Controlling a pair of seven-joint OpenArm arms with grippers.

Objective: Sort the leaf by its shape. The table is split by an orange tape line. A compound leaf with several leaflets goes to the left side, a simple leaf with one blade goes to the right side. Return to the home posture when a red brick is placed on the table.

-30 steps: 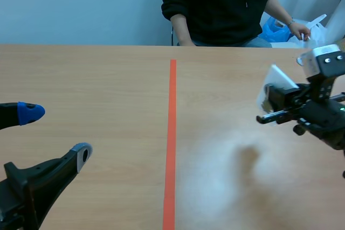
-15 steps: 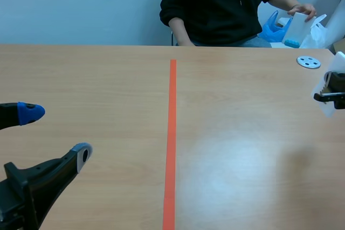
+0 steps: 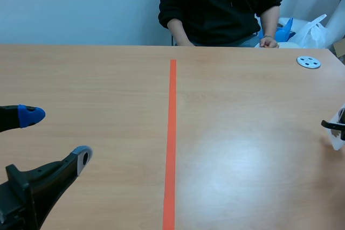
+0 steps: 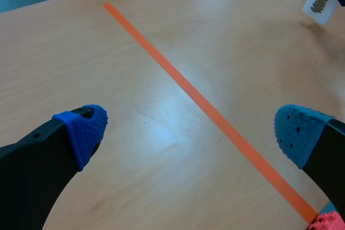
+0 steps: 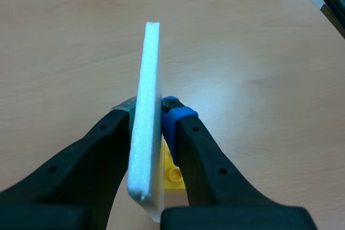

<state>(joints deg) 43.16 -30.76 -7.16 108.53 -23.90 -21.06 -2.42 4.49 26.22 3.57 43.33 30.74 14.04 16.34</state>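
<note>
- Left gripper (image 3: 56,136): left of the tape line's (image 3: 171,144) near end, over the table (image 3: 108,79). Fingers spread wide, nothing between them.
- Right gripper (image 5: 146,107): well right of the tape line, about level with its middle. Fingers pinch a white card (image 5: 145,144), which stands upright.
- Leaf picture (image 4: 319,5) on the card's face: too small to tell its shape.
- Grey disc (image 3: 309,62): flat on the table, well right of the tape line's far end.
- Person (image 3: 221,4): seated beyond the tape line's far end, one hand (image 3: 268,42) at the table edge.
</note>
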